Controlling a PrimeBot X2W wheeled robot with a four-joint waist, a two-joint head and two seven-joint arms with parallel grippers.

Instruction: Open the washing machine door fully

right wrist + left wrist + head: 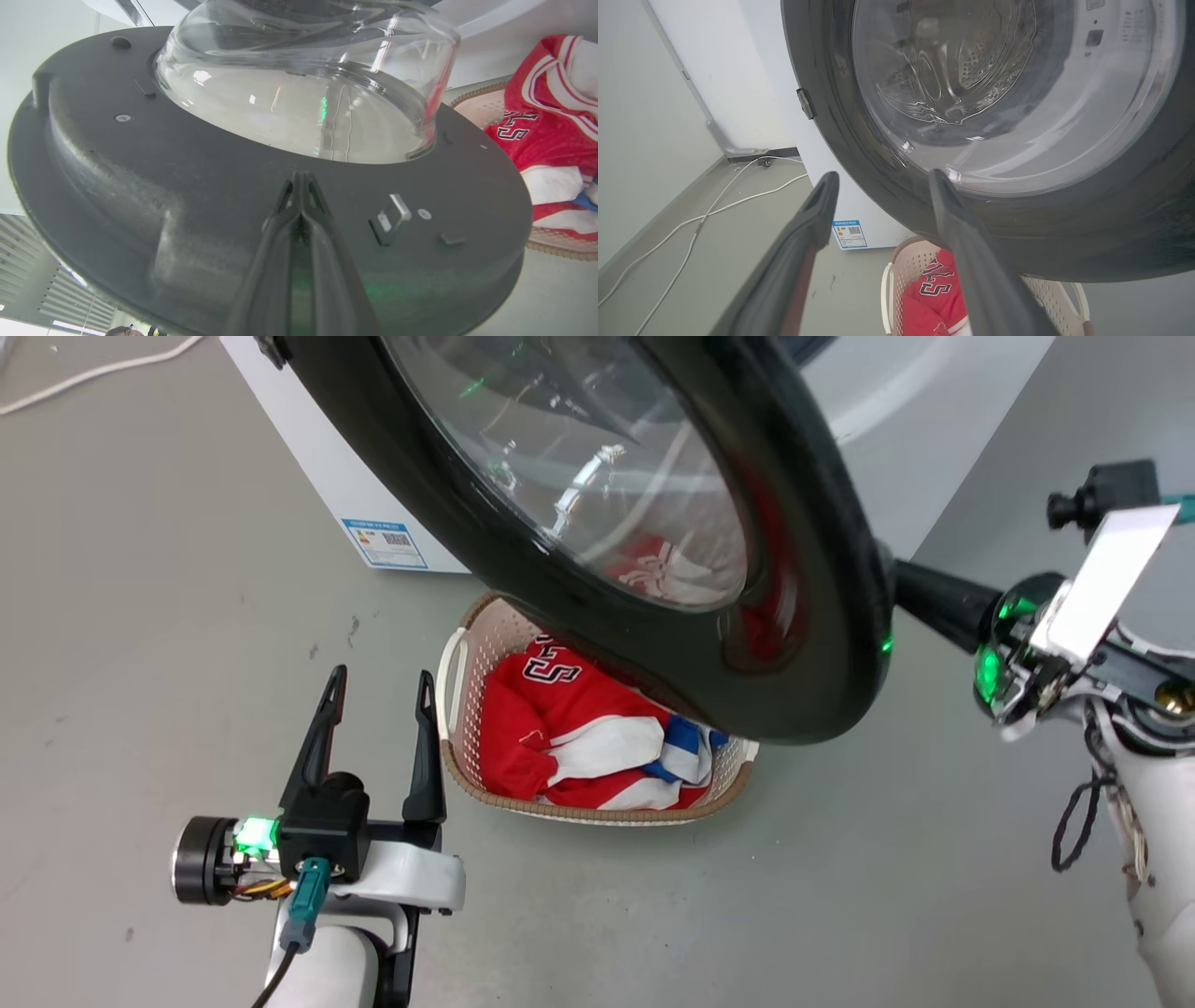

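left gripper (378, 679) spread, empty | right gripper (301, 183) fingers together, seemingly touching washing machine door (822, 616)

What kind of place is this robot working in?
Probably a laundry corner in a plain room: a white front-loading washing machine with its door swung open, a laundry basket of red clothes on the bare grey floor, and loose white cables near the wall.

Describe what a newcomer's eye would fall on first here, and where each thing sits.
The glossy black washing machine door, swung open, spans the head view's top. Beneath it stands a laundry basket holding a red jersey. The right gripper, shut, points at the door's inner face; the left gripper hangs open at lower left.
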